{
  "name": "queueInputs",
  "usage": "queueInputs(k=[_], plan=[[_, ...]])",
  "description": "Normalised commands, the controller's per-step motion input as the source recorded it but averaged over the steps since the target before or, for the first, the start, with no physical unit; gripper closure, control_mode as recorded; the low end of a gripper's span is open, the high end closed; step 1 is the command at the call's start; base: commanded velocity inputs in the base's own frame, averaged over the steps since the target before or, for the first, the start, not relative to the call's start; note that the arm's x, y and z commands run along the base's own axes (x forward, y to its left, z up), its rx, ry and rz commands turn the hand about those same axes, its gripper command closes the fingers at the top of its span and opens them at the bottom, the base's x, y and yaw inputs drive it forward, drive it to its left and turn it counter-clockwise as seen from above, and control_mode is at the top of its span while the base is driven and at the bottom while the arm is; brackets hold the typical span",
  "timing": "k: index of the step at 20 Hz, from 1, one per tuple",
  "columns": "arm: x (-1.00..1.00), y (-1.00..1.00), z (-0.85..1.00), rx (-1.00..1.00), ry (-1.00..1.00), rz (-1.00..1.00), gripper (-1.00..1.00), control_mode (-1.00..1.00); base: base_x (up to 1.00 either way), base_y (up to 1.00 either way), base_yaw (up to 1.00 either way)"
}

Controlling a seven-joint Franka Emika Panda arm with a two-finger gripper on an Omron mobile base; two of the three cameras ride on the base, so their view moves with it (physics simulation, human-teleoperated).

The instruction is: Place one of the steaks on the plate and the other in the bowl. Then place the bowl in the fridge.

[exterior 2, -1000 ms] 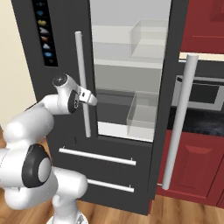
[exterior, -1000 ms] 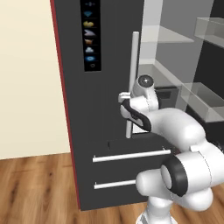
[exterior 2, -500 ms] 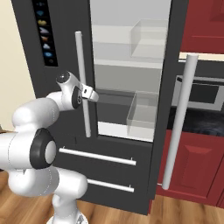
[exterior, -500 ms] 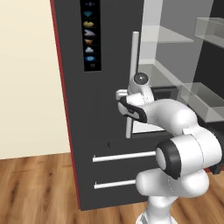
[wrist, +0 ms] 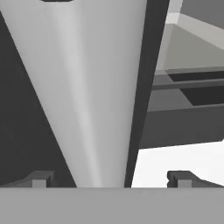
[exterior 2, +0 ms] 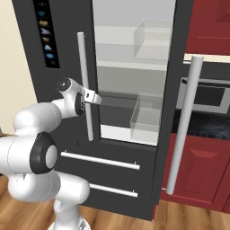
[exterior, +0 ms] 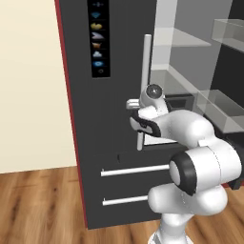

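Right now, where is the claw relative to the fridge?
The claw is open and straddles the lower part of the left door's silver bar handle on the fridge, just above the lower drawers; in the hand view the handle runs between its fingertips.

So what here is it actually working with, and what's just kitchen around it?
Part of the job:
- fridge, right door swung open
- its left door handle
- gripper, open, astride that handle

Just around:
- red cabinets
- built-in oven
- wood floor
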Motion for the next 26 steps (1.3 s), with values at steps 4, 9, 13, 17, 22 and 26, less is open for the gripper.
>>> queueInputs(k=[4,9,13,17,22,26], plan=[[0.52,0.21,0.00,-0.02,0.00,-0.01,-1.00,-1.00,0.00,0.00,0.00],[0.42,0.13,0.00,0.00,0.00,0.00,1.00,-1.00,0.00,0.00,0.00],[0.06,0.00,0.00,0.00,0.00,0.00,1.00,-1.00,0.00,0.00,0.00],[-0.05,0.01,0.00,0.00,0.00,-0.05,1.00,-1.00,0.00,0.00,0.00],[-0.28,0.17,0.02,0.00,0.00,-0.14,1.00,-1.00,0.00,0.00,0.00],[-0.29,0.33,0.03,0.00,0.00,-0.17,1.00,-1.00,0.00,0.00,0.00]])
